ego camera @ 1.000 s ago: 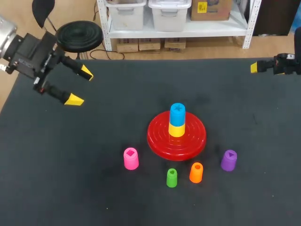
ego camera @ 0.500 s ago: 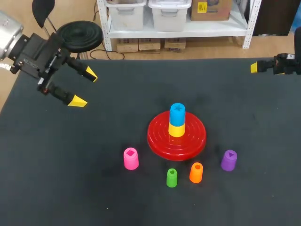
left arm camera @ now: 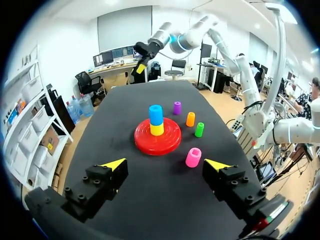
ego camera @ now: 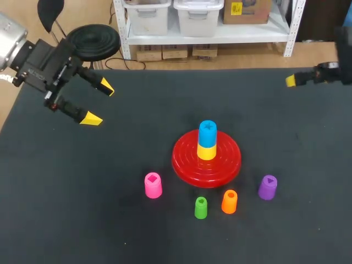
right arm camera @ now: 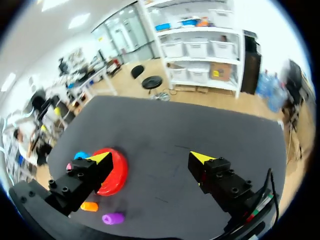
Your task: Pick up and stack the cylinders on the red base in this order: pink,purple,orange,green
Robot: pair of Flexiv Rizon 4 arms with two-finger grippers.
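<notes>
The red base (ego camera: pixel 181 159) lies mid-table with a yellow cylinder (ego camera: pixel 206 150) and a blue one (ego camera: pixel 207 132) stacked on its peg. In front of it stand the pink (ego camera: pixel 153 185), green (ego camera: pixel 201 208), orange (ego camera: pixel 229 202) and purple (ego camera: pixel 267 187) cylinders, each upright and apart. My left gripper (ego camera: pixel 98 103) hovers open over the far left of the table, well away from all of them. My right gripper (ego camera: pixel 291 81) is at the far right edge, open and empty. The left wrist view shows the base (left arm camera: pixel 145 145) and the pink cylinder (left arm camera: pixel 193 157) ahead of the open left gripper (left arm camera: pixel 167 164).
The black mat (ego camera: pixel 110 220) covers the whole table. In the right wrist view the open right gripper (right arm camera: pixel 150 157) looks across bare mat, with the red base (right arm camera: pixel 119 172), the orange cylinder (right arm camera: pixel 90 206) and the purple cylinder (right arm camera: pixel 113 218) off to one side.
My left gripper shifted very slightly toward the table's middle, then held. My right gripper moved a little leftward. The cylinders and base stayed put.
</notes>
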